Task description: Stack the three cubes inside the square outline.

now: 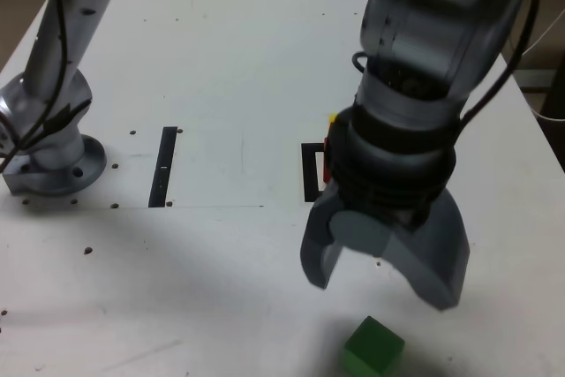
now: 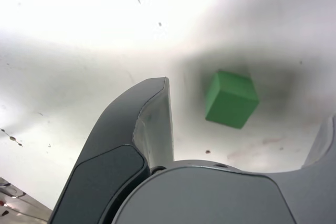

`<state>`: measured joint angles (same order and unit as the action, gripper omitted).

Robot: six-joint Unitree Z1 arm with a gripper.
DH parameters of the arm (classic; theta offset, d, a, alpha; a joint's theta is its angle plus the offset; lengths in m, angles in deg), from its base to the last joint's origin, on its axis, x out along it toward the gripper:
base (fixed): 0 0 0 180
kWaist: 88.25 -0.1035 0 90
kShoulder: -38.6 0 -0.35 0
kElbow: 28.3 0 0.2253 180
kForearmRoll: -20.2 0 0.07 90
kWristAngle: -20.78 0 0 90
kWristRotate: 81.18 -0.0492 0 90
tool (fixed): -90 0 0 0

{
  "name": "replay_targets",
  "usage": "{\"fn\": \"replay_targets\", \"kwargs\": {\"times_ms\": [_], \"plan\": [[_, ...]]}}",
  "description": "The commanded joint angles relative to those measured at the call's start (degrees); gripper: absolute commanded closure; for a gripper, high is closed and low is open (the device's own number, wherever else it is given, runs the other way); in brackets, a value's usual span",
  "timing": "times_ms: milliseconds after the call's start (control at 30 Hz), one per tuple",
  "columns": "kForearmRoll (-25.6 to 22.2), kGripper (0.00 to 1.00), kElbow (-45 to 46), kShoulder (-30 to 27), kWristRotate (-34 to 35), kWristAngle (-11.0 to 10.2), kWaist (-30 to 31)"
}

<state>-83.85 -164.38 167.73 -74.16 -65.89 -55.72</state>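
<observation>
Green cube (image 1: 372,348) on white table (image 1: 221,280), near side, right of centre, corner-on to the exterior view; equal-sided, no long axis. Gripper (image 1: 388,271) above it, spread wide, holding nothing. Red cube (image 1: 327,160) farther off, by the square outline (image 1: 310,174), mostly hidden behind the arm (image 1: 410,103).

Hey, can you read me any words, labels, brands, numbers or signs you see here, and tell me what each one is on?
There are none that I can read in either view.
Green cube: plain faces, no lettering.
Claw: no brand or number showing.
White table: only specks, scratches and thin lines, no writing.
Black strip: solid black, no text.
</observation>
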Motion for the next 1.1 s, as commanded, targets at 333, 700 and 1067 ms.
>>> {"fn": "replay_targets", "kwargs": {"times_ms": [333,700,1067], "plan": [[-0.5,0.01,-1.6,2.6,-0.1,0.8,1.0],[-0.2,0.00,-2.4,2.4,-8.7,-1.9,2.9],[-0.1,0.00,-1.3,1.4,-16.8,-4.6,3.4]]}}
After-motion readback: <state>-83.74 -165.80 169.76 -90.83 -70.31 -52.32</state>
